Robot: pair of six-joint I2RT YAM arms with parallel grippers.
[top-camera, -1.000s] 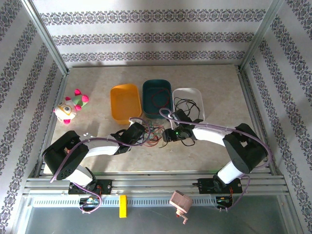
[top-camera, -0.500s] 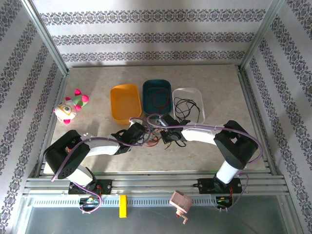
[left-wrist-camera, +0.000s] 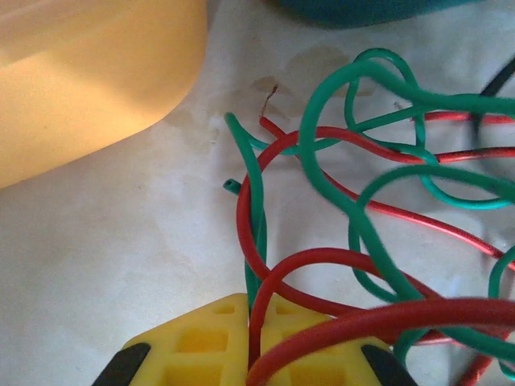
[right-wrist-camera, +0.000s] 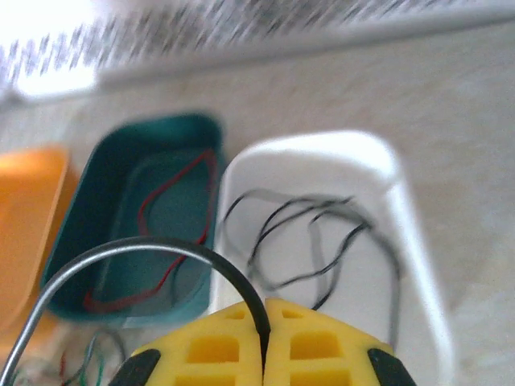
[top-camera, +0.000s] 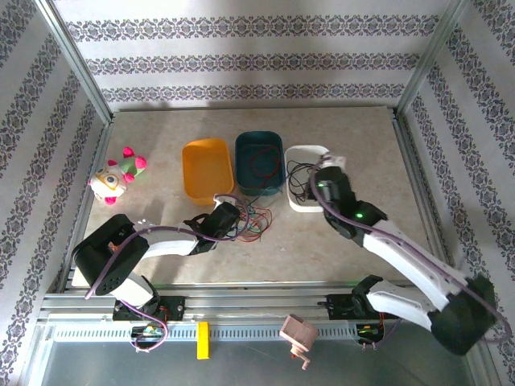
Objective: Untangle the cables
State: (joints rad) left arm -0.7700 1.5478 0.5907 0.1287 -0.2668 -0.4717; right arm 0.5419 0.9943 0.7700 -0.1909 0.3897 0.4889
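1. Beige counter (top-camera: 298, 257) carries the red and green cables (top-camera: 254, 220), tangled just ahead of the left gripper (left-wrist-camera: 253, 342), whose jaws are pinched on a red and a green strand.
2. Within the last second the right gripper (right-wrist-camera: 265, 334) has swung away from that tangle, clamped on a black cable (right-wrist-camera: 145, 244); one wire looks freed.
3. This cable arcs up from the fingertips and trails left, with the white tray (right-wrist-camera: 386, 165) just beyond.

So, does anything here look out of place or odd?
Yes. A plush toy lies at the far left, no part of the cable work. A knot of red and green cables lies on the bare table near the teal tray, pinched by the left gripper. The right gripper holds a black cable.
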